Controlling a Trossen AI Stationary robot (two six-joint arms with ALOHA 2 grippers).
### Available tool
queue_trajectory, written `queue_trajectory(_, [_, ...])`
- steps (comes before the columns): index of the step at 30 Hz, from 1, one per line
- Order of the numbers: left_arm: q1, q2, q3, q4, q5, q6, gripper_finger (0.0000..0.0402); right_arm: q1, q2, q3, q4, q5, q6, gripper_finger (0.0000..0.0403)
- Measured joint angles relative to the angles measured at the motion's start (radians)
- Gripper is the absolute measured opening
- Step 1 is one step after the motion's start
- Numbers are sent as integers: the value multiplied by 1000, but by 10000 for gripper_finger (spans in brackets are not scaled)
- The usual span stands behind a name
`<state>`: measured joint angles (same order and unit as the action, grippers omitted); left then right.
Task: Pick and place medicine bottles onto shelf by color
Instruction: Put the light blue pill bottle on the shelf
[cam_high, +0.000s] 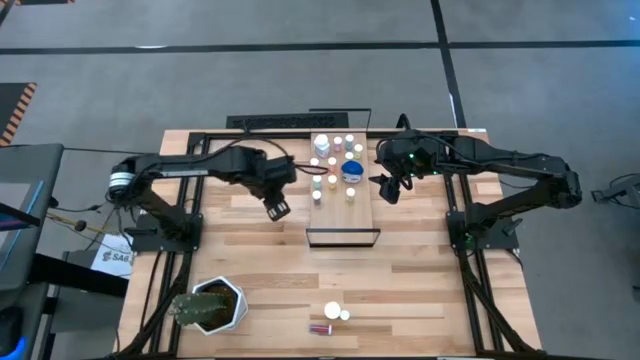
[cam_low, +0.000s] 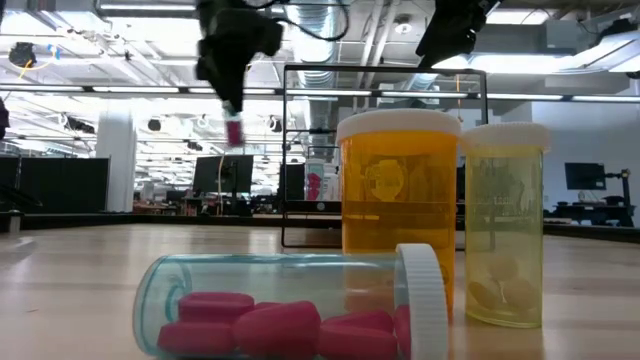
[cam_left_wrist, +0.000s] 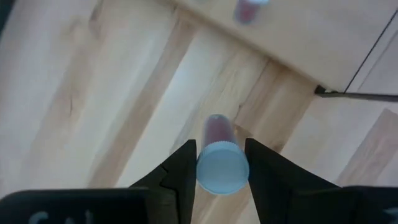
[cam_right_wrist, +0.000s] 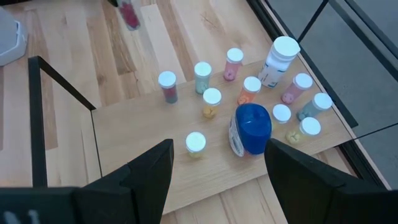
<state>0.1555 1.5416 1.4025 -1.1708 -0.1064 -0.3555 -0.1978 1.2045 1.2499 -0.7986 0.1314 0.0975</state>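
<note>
My left gripper hangs over the bare table just left of the shelf, shut on a small red-filled bottle with a white cap. The low view shows that bottle high above the table. The shelf carries several small white-capped bottles and one wide blue-capped bottle, all standing on their bases. My right gripper stands open above the shelf's right side, with nothing between its fingers. Three more bottles are near the table's front edge. My left gripper pinches the red bottle at its capped top between its two fingers. The fingers come from above, pointing steeply down. The bottle hangs upright below them, cap up, lifted clear of the table.
A white hexagonal plant pot stands at the front left. Close to the low camera, a clear vial of pink pills lies on its side, and an orange bottle and a yellowish one stand beside it. A thin dark frame closes the shelf's near end.
</note>
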Motion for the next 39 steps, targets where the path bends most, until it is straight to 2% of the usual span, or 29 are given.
queue_trajectory(7, [0, 149, 206, -25, 29, 67, 107, 0, 0, 0, 0, 0, 0, 276])
queue_trajectory(17, [-60, 295, 366, -16, 66, 25, 108, 0, 0, 0, -1, 0, 0, 276])
queue_trajectory(25, [-103, 405, 436, -3, 76, 3, 108, 0, 0, 0, -1, 0, 0, 276])
queue_trajectory(33, [-104, 461, 438, 55, 101, 3, 108, 0, 0, 0, -1, 0, 0, 276])
queue_trajectory(39, [-104, 490, 438, 29, 94, 8, 108, 0, 0, 0, 4, 0, 0, 276])
